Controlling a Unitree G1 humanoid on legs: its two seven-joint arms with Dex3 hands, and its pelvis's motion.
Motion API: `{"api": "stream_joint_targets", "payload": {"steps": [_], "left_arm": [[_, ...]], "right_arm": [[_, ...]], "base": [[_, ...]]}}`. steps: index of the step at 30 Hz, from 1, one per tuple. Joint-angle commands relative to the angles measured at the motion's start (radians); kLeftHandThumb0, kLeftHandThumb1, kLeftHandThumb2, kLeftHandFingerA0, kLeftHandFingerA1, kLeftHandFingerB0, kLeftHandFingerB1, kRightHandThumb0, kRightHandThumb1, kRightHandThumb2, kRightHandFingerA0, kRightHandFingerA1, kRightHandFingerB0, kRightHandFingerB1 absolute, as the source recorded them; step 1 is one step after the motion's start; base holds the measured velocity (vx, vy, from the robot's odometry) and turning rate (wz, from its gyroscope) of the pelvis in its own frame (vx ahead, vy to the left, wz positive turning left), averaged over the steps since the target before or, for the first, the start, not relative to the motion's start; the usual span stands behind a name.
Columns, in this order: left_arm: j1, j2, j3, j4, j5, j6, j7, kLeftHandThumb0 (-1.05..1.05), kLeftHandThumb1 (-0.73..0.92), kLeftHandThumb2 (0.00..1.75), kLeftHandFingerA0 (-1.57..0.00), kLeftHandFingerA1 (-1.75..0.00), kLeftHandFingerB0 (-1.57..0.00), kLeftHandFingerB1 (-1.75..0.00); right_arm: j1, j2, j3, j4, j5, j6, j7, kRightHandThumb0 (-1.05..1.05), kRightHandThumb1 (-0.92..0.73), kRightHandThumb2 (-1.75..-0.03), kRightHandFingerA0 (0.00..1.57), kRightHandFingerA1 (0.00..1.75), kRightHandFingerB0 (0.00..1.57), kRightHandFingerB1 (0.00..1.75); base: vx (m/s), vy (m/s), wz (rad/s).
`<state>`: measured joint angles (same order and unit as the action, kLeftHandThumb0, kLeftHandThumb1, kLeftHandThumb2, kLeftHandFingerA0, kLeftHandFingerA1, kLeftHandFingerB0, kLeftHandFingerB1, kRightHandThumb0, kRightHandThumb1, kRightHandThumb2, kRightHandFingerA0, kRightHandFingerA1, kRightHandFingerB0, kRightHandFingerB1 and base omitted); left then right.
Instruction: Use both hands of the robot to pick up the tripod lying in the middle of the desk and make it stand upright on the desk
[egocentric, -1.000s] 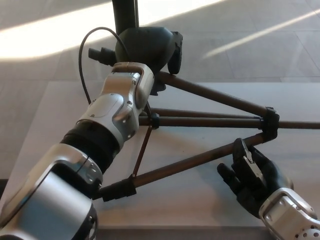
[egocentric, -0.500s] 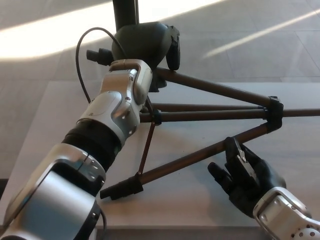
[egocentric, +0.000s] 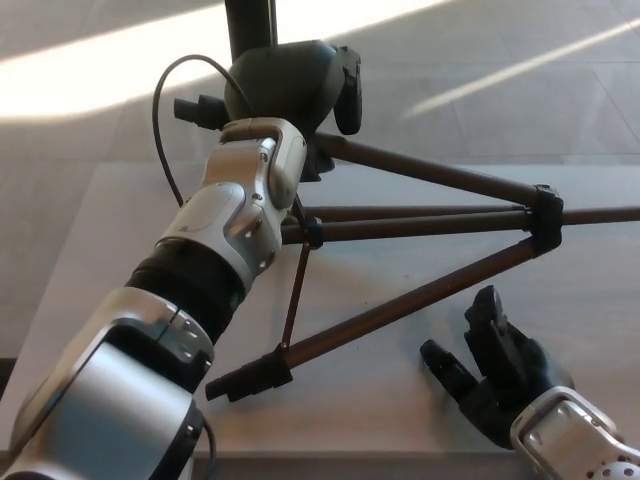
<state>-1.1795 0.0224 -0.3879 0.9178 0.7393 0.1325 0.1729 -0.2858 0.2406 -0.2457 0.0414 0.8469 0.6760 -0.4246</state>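
1. Since a second ago my right hand (egocentric: 497, 372) has pulled back toward the near right corner of the desk (egocentric: 90, 230); it now sits apart from the tripod's nearest leg, where before its fingers were just beside that leg; the fingers are spread and hold nothing.
2. Meanwhile the tripod (egocentric: 420, 215) has shifted a little; the black collar (egocentric: 545, 215) on the right, where the legs meet the cross tubes, stands higher in the view than it did; the near leg's foot (egocentric: 250, 375) has swung slightly rightward along the desk's front.
3. My left arm (egocentric: 225, 235) has barely moved; it reaches up across the picture to the tripod's head (egocentric: 285, 85); my left hand itself is hidden behind the silver wrist casing and the head, so I cannot tell whether it is closed on anything.
4. As for looks, the tripod is dark brown in its tubes with black joints; its bulky black head hangs at the desk's far edge with a small knob (egocentric: 195, 108) sticking out to the left; three legs converge over the middle of the desk toward the right, tilted rather than upright; a thin brace (egocentric: 295, 290) links the middle tube to the near leg.
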Motion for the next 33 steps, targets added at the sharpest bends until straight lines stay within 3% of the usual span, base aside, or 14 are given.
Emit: {"api": "stream_joint_targets", "payload": {"steps": [1,2,6,7,12,22,23,24,25,28,29,33], "left_arm": [[-0.085,0.000,0.045,-0.015,-0.048,-0.081,0.132,-0.15,0.56,1.05,-0.90,-1.75,-0.76,-1.52],[-0.082,0.003,0.045,-0.020,-0.045,-0.081,0.128,-0.15,0.57,1.00,-0.89,-1.75,-0.76,-1.52],[-0.073,0.003,0.044,-0.024,-0.043,-0.087,0.129,-0.15,0.57,0.99,-0.89,-1.75,-0.76,-1.54],[-0.075,0.003,0.043,-0.022,-0.043,-0.089,0.127,-0.14,0.57,0.99,-0.88,-1.75,-0.74,-1.55],[-0.073,0.003,0.039,-0.015,-0.043,-0.102,0.135,-0.15,0.57,0.98,-0.88,-1.75,-0.75,-1.53],[-0.072,-0.015,0.008,0.003,-0.024,-0.097,0.151,-0.14,0.54,0.99,-0.91,-1.75,-0.70,-1.62],[-0.068,-0.014,0.005,0.000,-0.023,-0.095,0.147,-0.20,0.46,1.03,-1.20,-1.38,-1.00,-1.26],[-0.063,-0.014,0.003,-0.004,-0.025,-0.097,0.144,-0.20,0.47,1.04,-1.20,-1.38,-1.01,-1.27],[-0.057,-0.013,-0.001,-0.009,-0.024,-0.086,0.131,-0.12,0.51,0.94,-0.89,-1.75,-0.68,-1.66],[-0.052,-0.011,-0.003,-0.011,-0.026,-0.089,0.132,-0.12,0.51,0.95,-0.89,-1.75,-0.69,-1.66],[-0.042,-0.007,0.001,-0.023,-0.032,-0.084,0.117,-0.19,0.48,1.04,-1.20,-1.39,-1.00,-1.27],[-0.029,0.000,-0.007,-0.033,-0.026,-0.080,0.113,-0.19,0.49,1.02,-1.19,-1.39,-0.99,-1.26]], "right_arm": [[0.097,0.167,0.009,0.067,0.038,-0.115,0.139,-0.98,-0.79,-0.64,0.00,0.00,0.00,0.00],[0.069,0.150,0.006,0.083,0.040,-0.116,0.151,-1.04,-0.74,-1.00,0.00,0.07,0.00,0.00],[0.037,0.125,0.023,0.111,0.020,-0.145,0.178,-1.05,-0.78,-1.04,0.00,0.09,0.00,0.00],[0.022,0.112,0.033,0.119,0.006,-0.152,0.188,-1.05,-0.90,-0.69,0.00,0.00,0.00,0.00],[-0.018,0.019,0.092,0.149,-0.041,-0.123,0.257,-1.05,-0.90,-0.71,0.00,0.00,0.00,0.00],[-0.127,-0.037,0.060,0.273,-0.082,-0.128,0.279,-1.05,-0.75,-0.63,0.00,0.00,0.00,0.00],[-0.149,-0.044,0.048,0.284,-0.077,-0.120,0.273,-1.05,-0.73,-0.63,0.00,0.00,0.00,0.00],[-0.166,-0.047,0.035,0.291,-0.068,-0.123,0.278,-1.04,-0.71,-0.61,0.00,0.00,0.00,0.00],[-0.202,-0.060,0.023,0.290,-0.066,-0.112,0.266,-1.02,-0.69,-0.62,0.00,0.00,0.00,0.00],[-0.232,-0.069,0.004,0.306,-0.064,-0.099,0.265,-1.02,-0.67,-0.61,0.00,0.00,0.00,0.00],[-0.280,-0.094,0.001,0.326,-0.088,-0.104,0.256,-1.01,-0.66,-0.62,0.00,0.00,0.00,0.00],[-0.368,-0.138,-0.039,0.385,-0.111,-0.115,0.238,-0.95,-0.64,-0.60,0.00,0.00,0.00,0.00]], "base": [[0.00,0.000,0.00],[0.00,0.000,0.00],[0.00,0.000,0.00],[0.00,0.000,0.00],[0.00,0.000,0.00],[0.00,0.000,0.00],[0.00,0.000,0.00],[0.00,0.000,0.00],[0.00,0.000,0.00],[0.00,0.000,0.00],[0.00,0.000,0.00],[0.00,0.000,0.00]]}}
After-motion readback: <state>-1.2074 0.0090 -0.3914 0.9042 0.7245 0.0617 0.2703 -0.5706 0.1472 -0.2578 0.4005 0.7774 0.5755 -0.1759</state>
